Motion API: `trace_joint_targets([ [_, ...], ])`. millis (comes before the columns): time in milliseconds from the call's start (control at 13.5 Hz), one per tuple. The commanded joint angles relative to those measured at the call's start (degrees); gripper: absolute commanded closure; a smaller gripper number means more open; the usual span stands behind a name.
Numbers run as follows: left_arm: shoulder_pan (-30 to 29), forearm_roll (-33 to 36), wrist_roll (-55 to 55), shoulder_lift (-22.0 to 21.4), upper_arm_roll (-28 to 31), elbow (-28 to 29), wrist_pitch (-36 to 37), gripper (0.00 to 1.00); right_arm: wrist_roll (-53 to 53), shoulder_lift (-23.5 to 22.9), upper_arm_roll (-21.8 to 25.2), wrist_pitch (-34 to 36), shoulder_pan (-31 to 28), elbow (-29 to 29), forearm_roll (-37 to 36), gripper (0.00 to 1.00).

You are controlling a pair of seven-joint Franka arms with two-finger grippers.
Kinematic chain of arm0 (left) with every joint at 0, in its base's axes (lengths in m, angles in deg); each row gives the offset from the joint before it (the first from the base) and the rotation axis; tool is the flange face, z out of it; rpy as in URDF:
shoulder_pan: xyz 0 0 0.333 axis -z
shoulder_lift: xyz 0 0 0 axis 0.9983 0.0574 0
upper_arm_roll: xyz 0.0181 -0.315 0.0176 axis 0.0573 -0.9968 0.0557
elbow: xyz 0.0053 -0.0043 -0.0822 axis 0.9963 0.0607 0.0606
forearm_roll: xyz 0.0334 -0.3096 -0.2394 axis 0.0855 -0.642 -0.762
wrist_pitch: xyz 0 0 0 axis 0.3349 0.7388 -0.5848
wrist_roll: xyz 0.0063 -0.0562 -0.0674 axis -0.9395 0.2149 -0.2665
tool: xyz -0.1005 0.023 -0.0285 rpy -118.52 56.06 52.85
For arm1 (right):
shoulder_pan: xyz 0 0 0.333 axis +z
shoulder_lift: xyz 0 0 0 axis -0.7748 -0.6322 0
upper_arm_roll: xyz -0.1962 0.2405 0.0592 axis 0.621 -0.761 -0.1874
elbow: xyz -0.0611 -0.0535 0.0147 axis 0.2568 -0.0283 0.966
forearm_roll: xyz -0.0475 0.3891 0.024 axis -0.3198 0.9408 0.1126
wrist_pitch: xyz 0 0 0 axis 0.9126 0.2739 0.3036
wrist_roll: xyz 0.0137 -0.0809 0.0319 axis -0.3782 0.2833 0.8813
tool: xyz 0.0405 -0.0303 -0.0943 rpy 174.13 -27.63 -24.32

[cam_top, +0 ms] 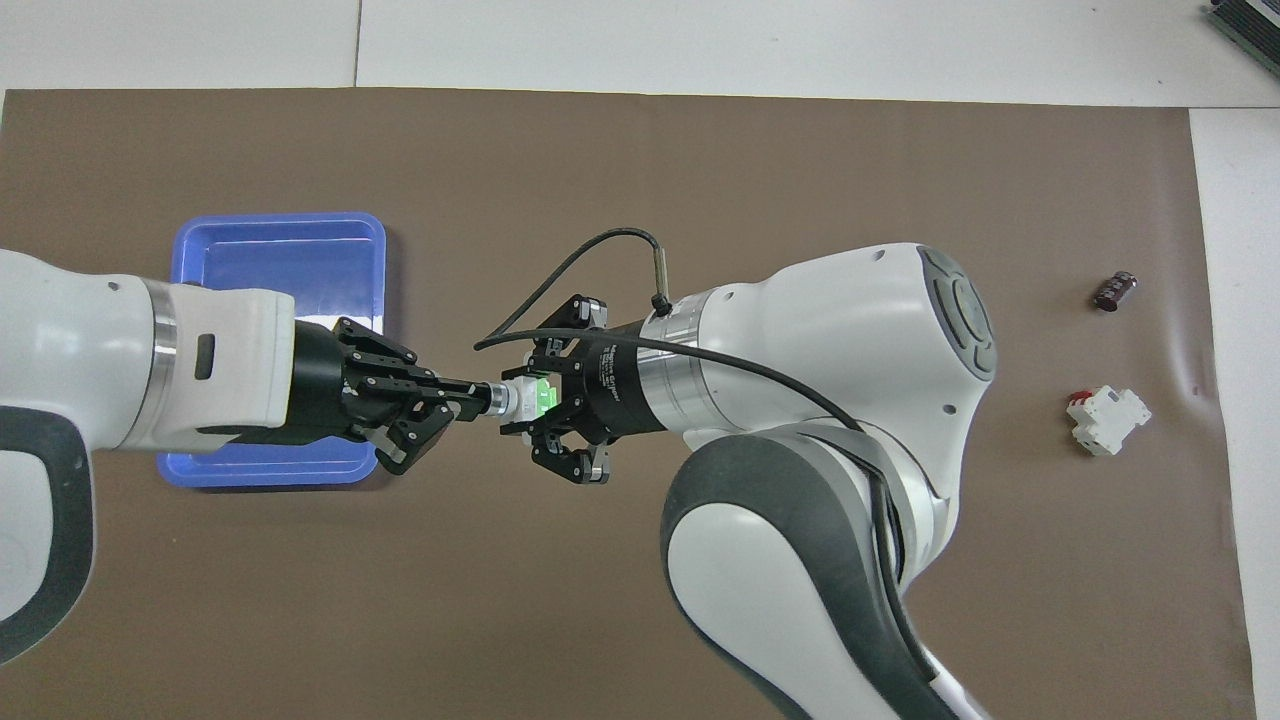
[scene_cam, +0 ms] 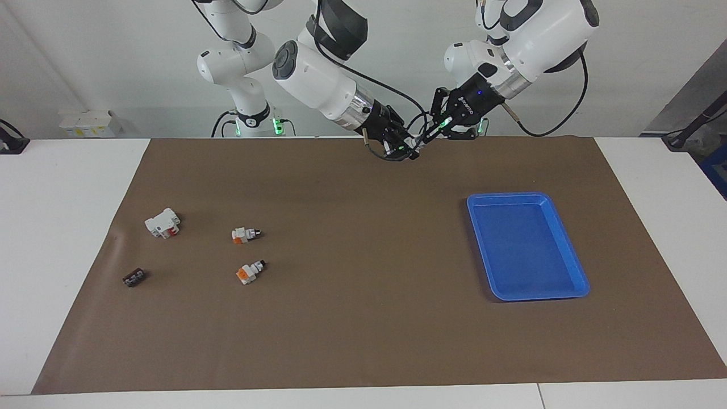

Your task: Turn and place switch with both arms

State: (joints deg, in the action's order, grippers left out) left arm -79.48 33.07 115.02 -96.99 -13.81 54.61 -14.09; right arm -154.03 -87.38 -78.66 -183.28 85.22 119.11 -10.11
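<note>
The switch (cam_top: 522, 400), white with a bright green button and a black end, hangs in the air between my two grippers, over the brown mat between the blue tray and the middle of the table. My left gripper (cam_top: 478, 392) is shut on its black end. My right gripper (cam_top: 540, 402) is shut on its white body, fingers on either side of it. In the facing view the left gripper (scene_cam: 433, 133) and right gripper (scene_cam: 410, 150) meet tip to tip above the mat's edge by the robots, and the switch is mostly hidden between them.
A blue tray (scene_cam: 525, 244) lies toward the left arm's end and also shows in the overhead view (cam_top: 270, 255). Toward the right arm's end lie two orange-button switches (scene_cam: 245, 234) (scene_cam: 250, 272), a white block with a red part (scene_cam: 163, 222) and a small black part (scene_cam: 134, 278).
</note>
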Motion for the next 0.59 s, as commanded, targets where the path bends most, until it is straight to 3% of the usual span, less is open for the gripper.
trace_joint_targets([
  [0,-0.11,3.55,8.30,-0.89,0.49,-0.17,3.81,1.00,-0.46,-0.17,0.24,0.41,-0.59,-0.71,0.74,1.00],
  [517,-0.02,4.52,9.36,-0.71,0.49,-0.61,3.82,1.00,-0.46,-0.17,0.24,0.41,-0.77,-0.71,0.74,1.00],
])
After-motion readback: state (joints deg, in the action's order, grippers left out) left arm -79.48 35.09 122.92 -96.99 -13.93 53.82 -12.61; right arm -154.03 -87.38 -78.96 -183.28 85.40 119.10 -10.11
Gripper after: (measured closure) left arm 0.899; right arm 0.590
